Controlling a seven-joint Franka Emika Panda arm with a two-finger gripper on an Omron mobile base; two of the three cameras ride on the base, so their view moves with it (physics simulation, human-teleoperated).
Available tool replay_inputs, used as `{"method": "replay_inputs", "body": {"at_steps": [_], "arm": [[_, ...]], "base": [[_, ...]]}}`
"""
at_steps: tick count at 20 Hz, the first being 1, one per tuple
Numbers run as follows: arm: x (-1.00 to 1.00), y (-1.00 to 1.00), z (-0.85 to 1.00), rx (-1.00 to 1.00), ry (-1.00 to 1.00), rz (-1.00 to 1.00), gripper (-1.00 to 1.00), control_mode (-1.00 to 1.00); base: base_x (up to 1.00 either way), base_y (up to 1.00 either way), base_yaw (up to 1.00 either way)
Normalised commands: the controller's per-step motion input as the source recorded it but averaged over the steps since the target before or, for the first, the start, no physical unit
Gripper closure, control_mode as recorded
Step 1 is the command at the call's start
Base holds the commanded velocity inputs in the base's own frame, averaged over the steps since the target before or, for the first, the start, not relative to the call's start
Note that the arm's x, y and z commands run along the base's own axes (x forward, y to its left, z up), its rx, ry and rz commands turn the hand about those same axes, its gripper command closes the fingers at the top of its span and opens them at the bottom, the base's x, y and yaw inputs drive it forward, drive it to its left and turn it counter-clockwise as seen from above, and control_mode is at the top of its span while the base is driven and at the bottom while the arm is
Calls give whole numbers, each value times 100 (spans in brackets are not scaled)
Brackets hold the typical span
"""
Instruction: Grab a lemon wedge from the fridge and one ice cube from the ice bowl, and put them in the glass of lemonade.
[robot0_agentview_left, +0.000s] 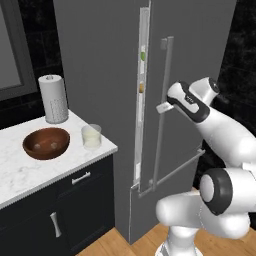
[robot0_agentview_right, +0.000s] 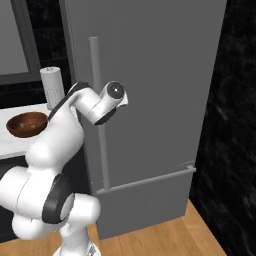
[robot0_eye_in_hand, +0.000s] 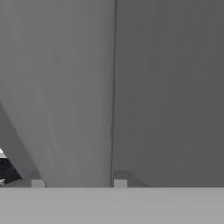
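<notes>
the robot's two-finger gripper (robot0_agentview_left: 163, 108) is pressing against the long vertical grey bar handle (robot0_agentview_left: 162, 114) of the tall grey fridge (robot0_agentview_left: 100, 75), its jaws narrowed around the bar and holding it about a third of the way down. in the hand view the two finger tips (robot0_eye_in_hand: 120, 179) are standing on either side of the broad grey bar (robot0_eye_in_hand: 74, 109). the fridge door is standing slightly ajar, and through the narrow gap at ten o'clock from the gripper a small yellow-green lemon wedge (robot0_agentview_left: 143, 56) is sitting on a white shelf, with a tan-orange oval item (robot0_agentview_left: 141, 88) below it. at eight o'clock from the gripper, on the white marble counter (robot0_agentview_left: 30, 175), the short clear glass of pale lemonade (robot0_agentview_left: 91, 136) is standing just beside the round reddish-brown wooden ice bowl (robot0_agentview_left: 46, 143), with a white paper-towel roll (robot0_agentview_left: 53, 98) behind them
</notes>
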Motion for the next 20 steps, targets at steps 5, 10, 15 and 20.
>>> {"method": "replay_inputs", "body": {"at_steps": [5, 10, 15, 20], "arm": [[-47, -100, 0, 3, 0, 0, 100, -100], [-58, -100, 0, 6, 0, 0, 100, -100], [-53, -100, 0, 5, 0, 0, 100, -100], [-48, -100, 0, 5, 0, -1, 100, -100]], "base": [[0, 0, 0], [0, 0, 0], [0, 0, 0], [0, 0, 0]]}}
